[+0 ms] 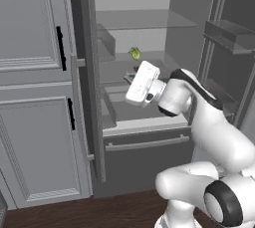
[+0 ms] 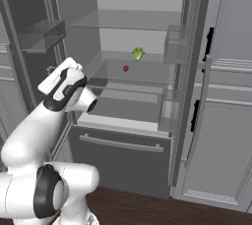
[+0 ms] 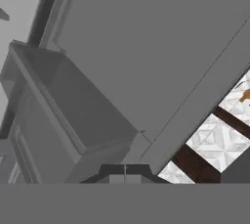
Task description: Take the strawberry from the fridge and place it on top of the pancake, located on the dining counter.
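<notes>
The dark two-finger pincer (image 3: 125, 171) is closed tight on nothing, facing a grey door bin. The tiny red strawberry (image 2: 125, 68) sits on a middle shelf of the tall dark grey open fridge (image 2: 123, 150), near a yellow-green leafy item (image 2: 138, 53).

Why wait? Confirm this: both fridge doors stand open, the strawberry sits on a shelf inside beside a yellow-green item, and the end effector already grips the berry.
One thing is wrong: the end effector is shut but holds nothing. In the right base view the strawberry lies on the shelf of the fridge, near the yellow-green item, apart from the arm. The doors are indeed open.
</notes>
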